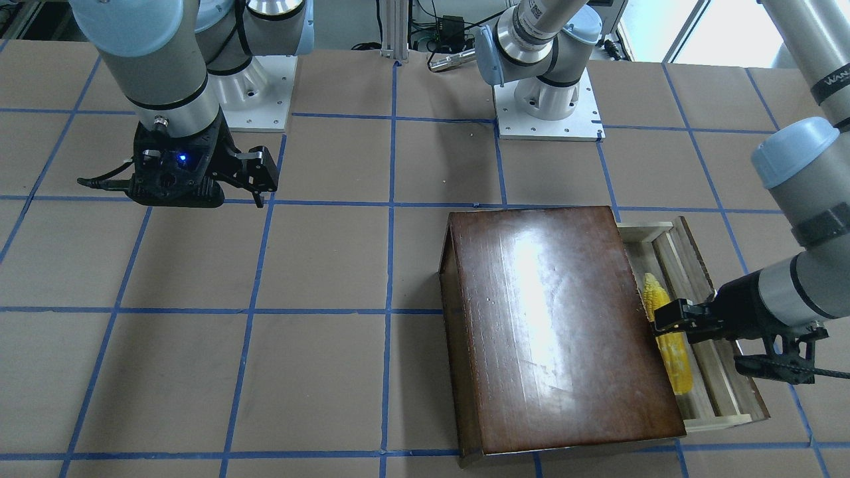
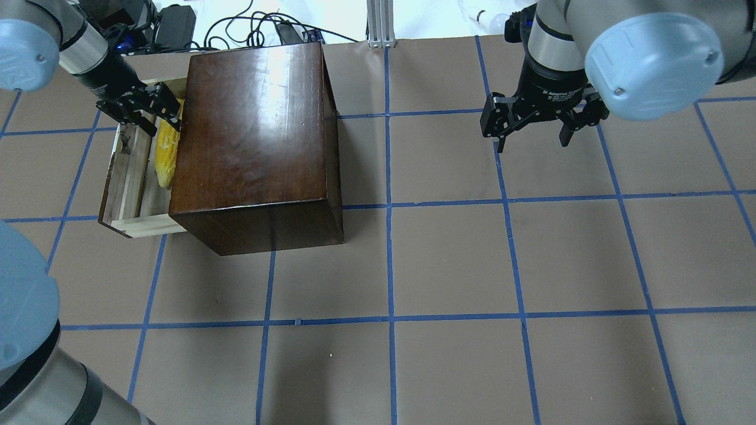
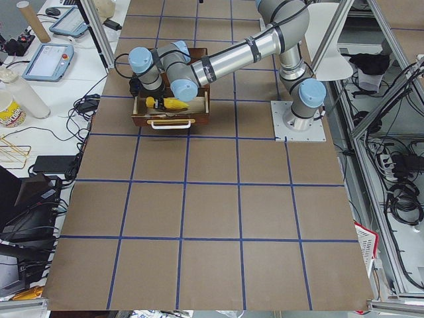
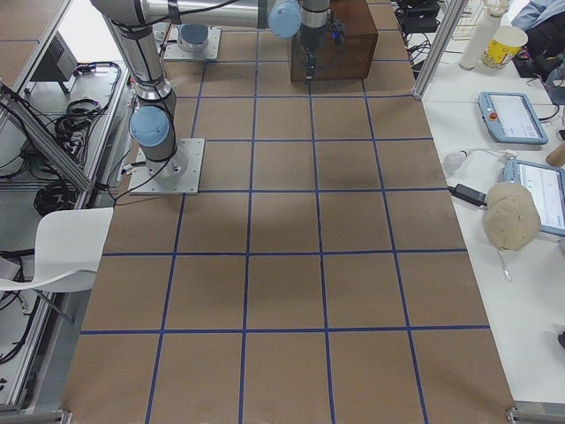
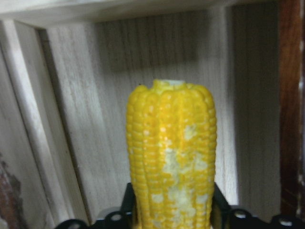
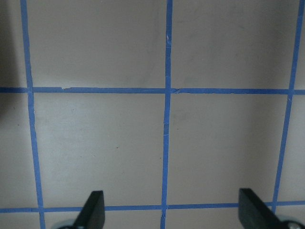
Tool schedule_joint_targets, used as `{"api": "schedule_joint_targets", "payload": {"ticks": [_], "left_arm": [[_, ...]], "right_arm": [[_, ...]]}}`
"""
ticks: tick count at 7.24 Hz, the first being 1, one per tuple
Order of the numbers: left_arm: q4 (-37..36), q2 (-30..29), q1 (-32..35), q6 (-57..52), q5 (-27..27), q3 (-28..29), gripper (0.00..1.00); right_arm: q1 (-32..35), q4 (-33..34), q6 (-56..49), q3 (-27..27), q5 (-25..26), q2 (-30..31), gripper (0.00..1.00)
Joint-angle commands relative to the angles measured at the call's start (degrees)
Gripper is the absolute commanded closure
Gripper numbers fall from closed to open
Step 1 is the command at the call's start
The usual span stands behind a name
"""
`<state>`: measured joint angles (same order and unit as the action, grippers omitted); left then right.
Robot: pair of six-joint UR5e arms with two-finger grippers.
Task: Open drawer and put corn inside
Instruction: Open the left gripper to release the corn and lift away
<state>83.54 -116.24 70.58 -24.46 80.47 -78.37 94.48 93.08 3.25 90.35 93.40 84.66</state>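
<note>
Behind left gripper (image 1: 665, 320), corn (image 1: 677, 365) partly hidden.

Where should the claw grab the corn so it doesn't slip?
Across its thick middle, from above, one finger on each long side. The corn lies flat along the open drawer, close beside the box, so above is the open way in. The left claw is opening over it.
</note>
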Motion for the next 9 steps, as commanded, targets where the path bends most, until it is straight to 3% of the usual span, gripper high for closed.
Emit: {"api": "schedule_joint_targets", "payload": {"ticks": [1, 2, 5, 7, 8, 9], "left_arm": [[1.26, 1.97, 0.43, 0.89, 1.44, 0.41, 0.00], [2.14, 3.55, 0.78, 2.29, 1.44, 0.67, 0.00], [14.42, 6.64, 1.49, 5.82, 2.15, 8.73, 0.00], [20.23, 8.13, 2.54, 6.00, 2.93, 10.34, 0.00], [20.25, 9.27, 4.02, 7.22, 8.94, 10.26, 0.00], [20.17, 10.58, 8.13, 13.23, 10.92, 9.82, 0.00]], "right_arm": [[0.00, 0.09, 0.00, 0.00, 0.03, -0.02, 0.00], [0.00, 0.09, 0.00, 0.00, 0.03, -0.02, 0.00], [0.00, 0.09, 0.00, 0.00, 0.03, -0.02, 0.00], [0.00, 0.00, 0.00, 0.00, 0.03, -0.02, 0.00], [0.00, 0.00, 0.00, 0.00, -0.06, -0.02, 0.00], [0.00, 0.00, 0.00, 0.00, -0.06, -0.02, 0.00]]}}
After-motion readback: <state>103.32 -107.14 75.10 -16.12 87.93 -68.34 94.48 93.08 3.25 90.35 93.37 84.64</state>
